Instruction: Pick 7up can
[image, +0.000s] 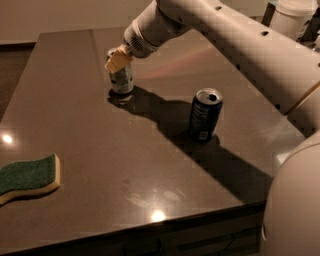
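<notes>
A dark brown, glossy worktop (100, 150) fills most of the view, seen from above and from the front. Toward its far side, left of centre, the 7up can (122, 82) stands upright on the surface, small and silvery-white with pale green markings. The tool (119, 61), tan at its tip, sits right at the upper part of this can, overlapping its top and the side facing the viewer. Whether the tool is open or closed on the can cannot be told from this view. A thick white arm (225, 30) reaches to the tool from the upper right, crossing above the far half of the worktop. Well apart from the 7up can, to the right and nearer the viewer, a dark blue can (205, 114) stands upright with its metal top showing. The arm's dark shadow (165, 112) lies on the worktop from the base of the 7up can across to the blue can and on toward the right edge. At the near left, a sponge (27, 177) with a green top and pale yellow underside lies flat, partly cut off by the left border. The robot's rounded white body (295, 200) fills the lower right corner.
</notes>
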